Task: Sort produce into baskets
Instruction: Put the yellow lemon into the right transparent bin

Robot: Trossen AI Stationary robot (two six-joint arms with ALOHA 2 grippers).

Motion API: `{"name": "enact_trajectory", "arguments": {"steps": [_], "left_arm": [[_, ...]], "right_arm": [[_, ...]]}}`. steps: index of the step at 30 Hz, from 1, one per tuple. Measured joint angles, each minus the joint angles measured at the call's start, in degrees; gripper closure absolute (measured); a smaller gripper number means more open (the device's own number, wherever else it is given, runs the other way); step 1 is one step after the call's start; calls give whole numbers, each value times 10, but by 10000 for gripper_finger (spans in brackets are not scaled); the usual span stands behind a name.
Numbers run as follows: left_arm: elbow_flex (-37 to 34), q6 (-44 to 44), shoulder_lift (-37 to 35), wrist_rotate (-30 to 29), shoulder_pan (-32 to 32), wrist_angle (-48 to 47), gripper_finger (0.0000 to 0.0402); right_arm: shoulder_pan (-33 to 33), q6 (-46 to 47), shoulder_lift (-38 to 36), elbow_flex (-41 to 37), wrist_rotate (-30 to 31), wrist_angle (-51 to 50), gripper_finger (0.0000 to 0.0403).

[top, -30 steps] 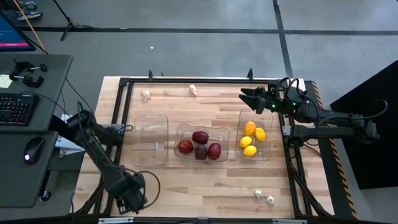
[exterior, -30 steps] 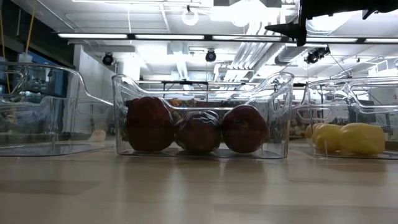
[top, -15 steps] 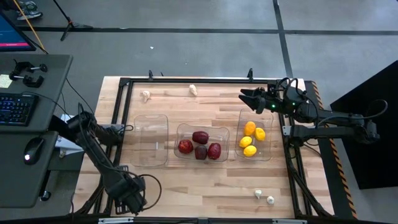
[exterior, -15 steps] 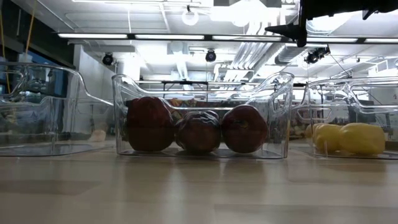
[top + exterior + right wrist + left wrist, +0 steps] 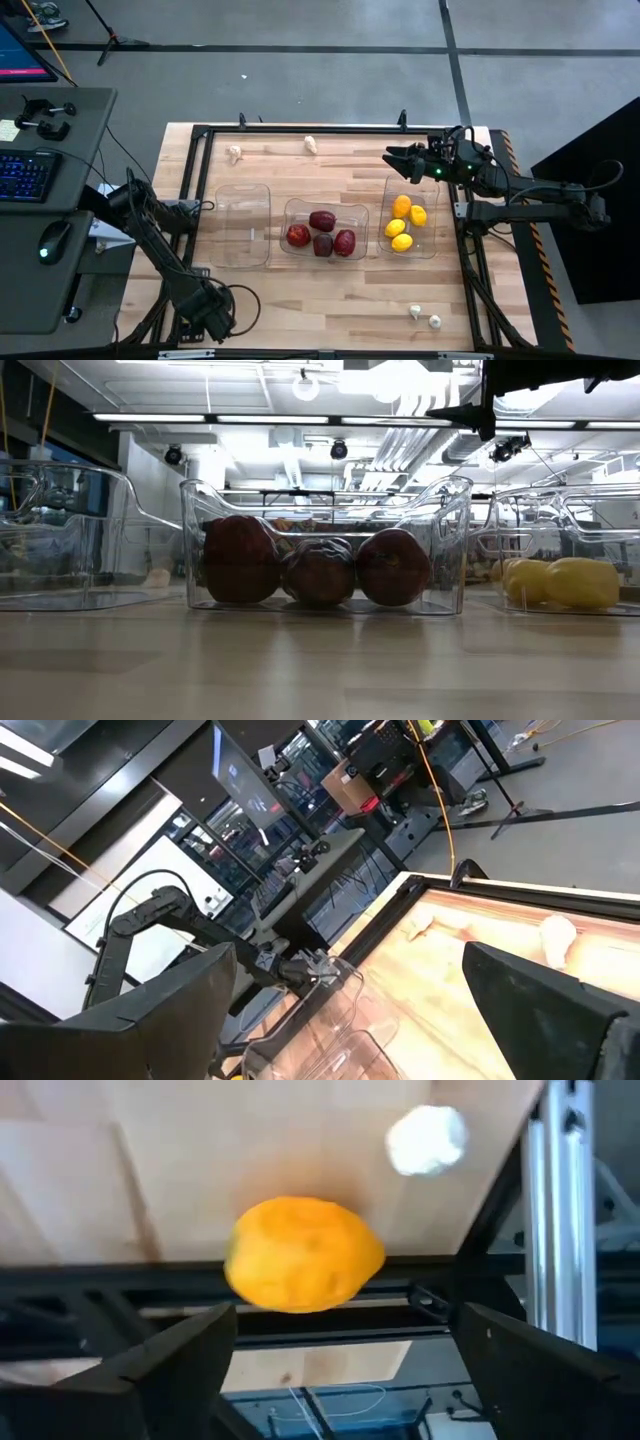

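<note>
Three clear baskets stand in a row mid-table. The left one [image 5: 243, 225] is empty, the middle one [image 5: 322, 228] holds dark red pieces [image 5: 318, 568], and the right one [image 5: 408, 215] holds yellow and orange lemons [image 5: 565, 581]. My left gripper [image 5: 205, 312] is open at the table's near left corner. Its wrist view shows an orange lemon [image 5: 303, 1268] and a white garlic [image 5: 427, 1140] lying on the wood ahead of the spread fingers [image 5: 345, 1320]. My right gripper [image 5: 392, 156] is open and empty, high above the far end of the right basket.
Loose garlic lies at the far edge [image 5: 234, 153] [image 5: 311, 144] and at the near right [image 5: 415, 312] [image 5: 434, 322]. A black metal frame [image 5: 300, 128] borders the table. A desk with keyboard and mouse [image 5: 40, 190] stands to the left.
My left gripper has shifted a little toward the table's left edge at the near corner. The baskets and produce have stayed in place.
</note>
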Motion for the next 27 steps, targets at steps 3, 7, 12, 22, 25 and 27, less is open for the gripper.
{"name": "enact_trajectory", "arguments": {"steps": [3, 7, 12, 22, 25, 27], "left_arm": [[0, 11, 0, -2, -10, 2, 10], [0, -14, 0, -35, -25, 3, 4], [0, -112, 0, -57, -36, -1, 4], [0, -72, 0, 2, -50, 3, 4], [-6, -55, 0, -11, -48, 6, 4], [-21, -55, 0, -11, -44, 6, 4]], "right_arm": [[0, 0, 0, 0, 0, 0, 24], [0, 0, 0, 0, 0, 0, 24], [0, 0, 0, 0, 0, -10, 24], [0, 0, 0, 0, 0, -69, 24], [0, 0, 0, 0, -2, -76, 24], [0, 0, 0, 0, -6, -77, 24]]}}
